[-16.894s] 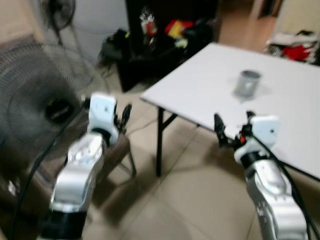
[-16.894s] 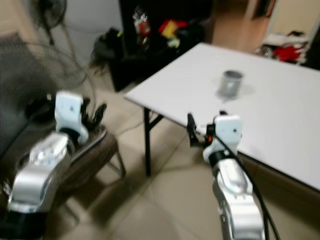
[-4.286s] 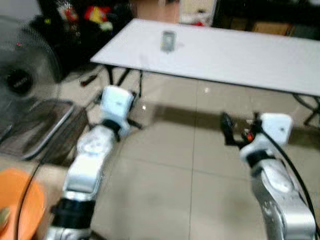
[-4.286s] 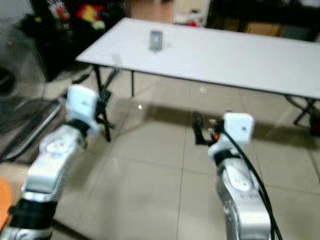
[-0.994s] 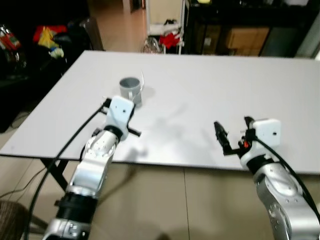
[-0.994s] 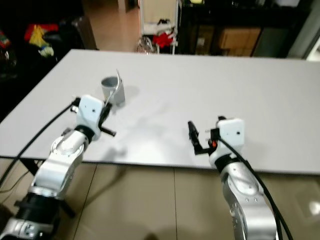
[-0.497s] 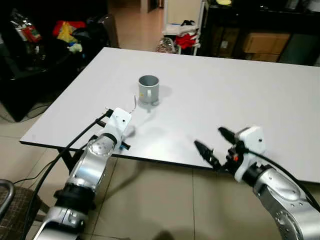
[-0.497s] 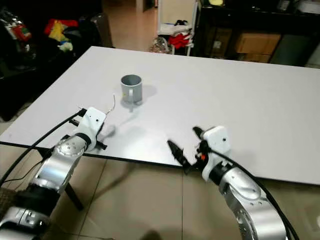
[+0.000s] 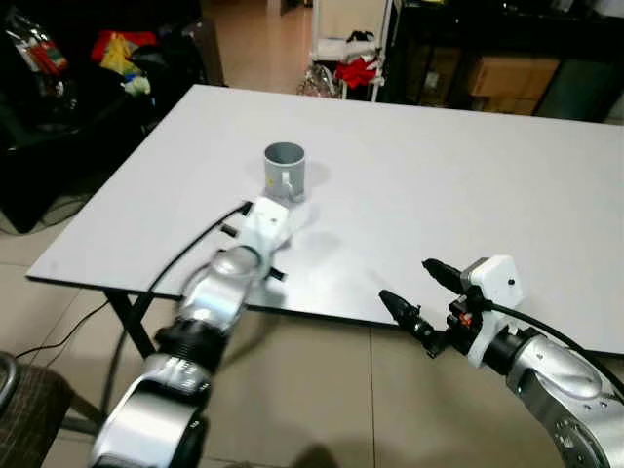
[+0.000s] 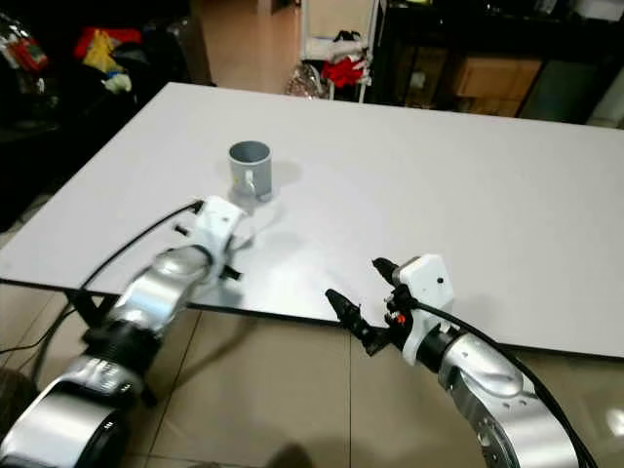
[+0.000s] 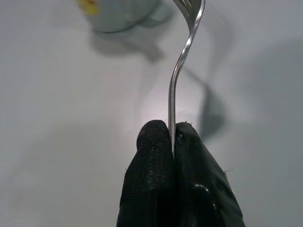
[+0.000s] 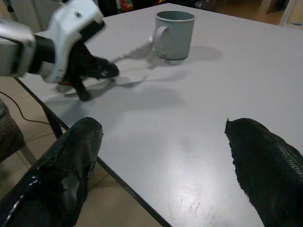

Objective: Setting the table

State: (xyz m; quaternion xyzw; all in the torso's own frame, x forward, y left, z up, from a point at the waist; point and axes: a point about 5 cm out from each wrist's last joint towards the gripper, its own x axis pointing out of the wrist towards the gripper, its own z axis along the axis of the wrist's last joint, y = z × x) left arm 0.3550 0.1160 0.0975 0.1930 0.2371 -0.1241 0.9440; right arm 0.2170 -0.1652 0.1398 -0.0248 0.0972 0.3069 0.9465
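Note:
A grey mug stands upright on the white table, left of the middle. My left gripper is shut on the handle of a metal fork. It hovers just above the tabletop, on the near side of the mug, and the fork's tines point toward the mug. My right gripper is open with nothing between its fingers. It hangs over the table's near edge, well right of the mug.
A black table leg and tiled floor lie below the near edge. Dark furniture with red and yellow clutter stands at the far left. A cart with red cloth is behind the table. A stool sits at the lower left.
My left arm has reached forward over the table with the fork, closer to the mug. The right gripper has stayed open near the table's edge. The camera shifted slightly.

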